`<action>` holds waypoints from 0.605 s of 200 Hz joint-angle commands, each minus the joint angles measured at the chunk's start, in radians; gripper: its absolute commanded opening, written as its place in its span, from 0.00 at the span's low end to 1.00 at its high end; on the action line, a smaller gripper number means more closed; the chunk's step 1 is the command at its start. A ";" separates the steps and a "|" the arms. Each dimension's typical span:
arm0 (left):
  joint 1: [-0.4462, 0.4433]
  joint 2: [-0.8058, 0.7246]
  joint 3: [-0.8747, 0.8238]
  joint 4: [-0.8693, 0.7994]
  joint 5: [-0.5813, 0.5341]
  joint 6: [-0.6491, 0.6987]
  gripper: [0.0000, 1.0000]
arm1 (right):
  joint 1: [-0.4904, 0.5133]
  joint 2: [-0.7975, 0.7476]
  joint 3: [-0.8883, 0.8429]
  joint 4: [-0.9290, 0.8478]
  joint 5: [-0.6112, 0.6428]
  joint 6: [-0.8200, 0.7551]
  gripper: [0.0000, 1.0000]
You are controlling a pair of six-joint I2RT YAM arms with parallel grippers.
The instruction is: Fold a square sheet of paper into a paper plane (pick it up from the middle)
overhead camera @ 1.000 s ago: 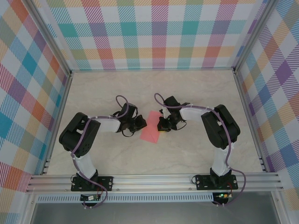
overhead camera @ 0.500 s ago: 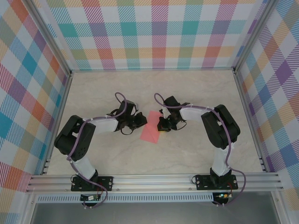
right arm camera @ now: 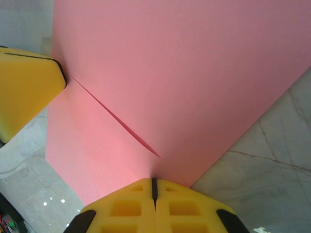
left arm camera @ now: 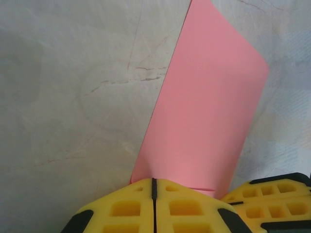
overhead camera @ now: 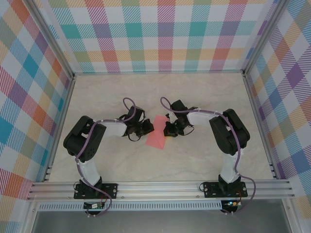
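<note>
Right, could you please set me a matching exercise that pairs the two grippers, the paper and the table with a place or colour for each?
Things:
1. left gripper
2. right gripper
3. sheet of paper
4. table

Place, colour or state:
A. pale and marbled
B. salmon-pink
C. shut, at the paper's right edge seen from above
D. shut, at the paper's left edge seen from above

Pairs: 1-D, 2-C, 3-B, 4-A.

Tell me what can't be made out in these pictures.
- Top view: folds in the paper are too small to read; the left gripper and right gripper cover its side edges.
- Left wrist view: the paper's near end is hidden under the fingers; its far corner is cut off at the top.
- Right wrist view: the paper runs past the top and right edges, hiding its outline.
</note>
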 commanded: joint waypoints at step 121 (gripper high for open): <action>0.057 -0.043 0.071 -0.056 0.029 0.073 0.08 | 0.001 0.096 -0.083 -0.064 0.195 -0.035 0.04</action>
